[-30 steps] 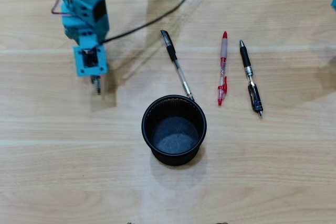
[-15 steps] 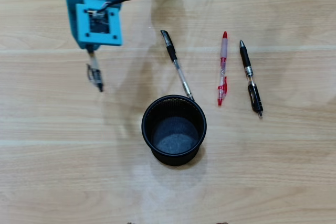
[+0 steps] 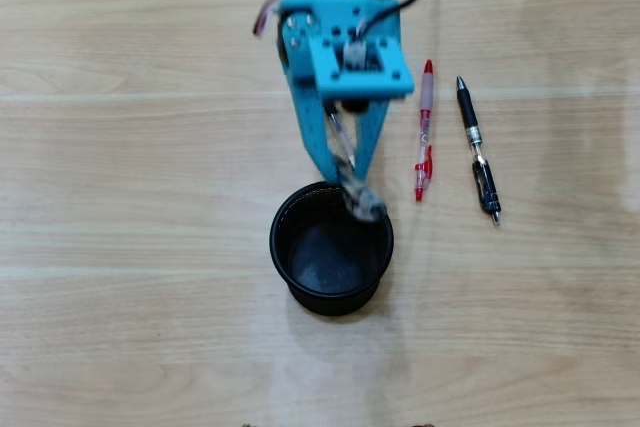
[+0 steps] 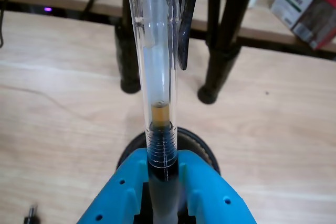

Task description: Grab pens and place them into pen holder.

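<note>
While the blue arm (image 3: pixel 345 42) reaches down from the top edge of the overhead view, its gripper (image 3: pixel 347 169) is clamped on a clear pen (image 3: pixel 350 179) whose raised upper end shows over the back rim of the holder (image 3: pixel 290 277). That end is blurred in the overhead view. In the wrist view the two blue fingers (image 4: pixel 123 192) squeeze the pen's (image 4: pixel 157 98) dark ribbed sleeve, and the clear barrel runs straight up the middle of the picture with a dark clip near the top. Behind the gripper (image 4: pixel 160 179) a slice of the holder's (image 4: pixel 197 142) black rim shows.

The holder stands on the wooden table (image 3: pixel 130 277), and its inside looks dark with no pen seen in it. To its upper right in the overhead view lie a red pen (image 3: pixel 425 132) and, just beside it but apart, a black pen (image 3: pixel 477 147), both roughly lengthwise top to bottom.

Some boxes (image 4: pixel 310 6) sit at the upper right corner of the wrist view; their printing is too blurred to read. No writing on the pens can be read.
</note>
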Controlling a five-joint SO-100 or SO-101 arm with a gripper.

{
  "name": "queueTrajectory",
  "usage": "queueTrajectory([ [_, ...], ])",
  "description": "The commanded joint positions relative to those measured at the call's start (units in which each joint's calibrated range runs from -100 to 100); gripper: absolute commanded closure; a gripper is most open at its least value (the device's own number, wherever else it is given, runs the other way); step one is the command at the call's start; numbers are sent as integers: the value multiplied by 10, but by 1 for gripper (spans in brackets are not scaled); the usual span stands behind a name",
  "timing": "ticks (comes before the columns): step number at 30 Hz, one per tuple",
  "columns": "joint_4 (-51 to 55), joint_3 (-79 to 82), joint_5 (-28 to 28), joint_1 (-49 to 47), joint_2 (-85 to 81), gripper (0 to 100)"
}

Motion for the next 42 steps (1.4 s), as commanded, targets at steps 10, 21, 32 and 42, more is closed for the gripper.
queueTrajectory([
  [10,-232,153,-13,8,65,98],
  [21,-231,161,-9,13,77,93],
  [32,-236,177,48,20,69,86],
  [42,-162,169,101,39,-65,88],
])
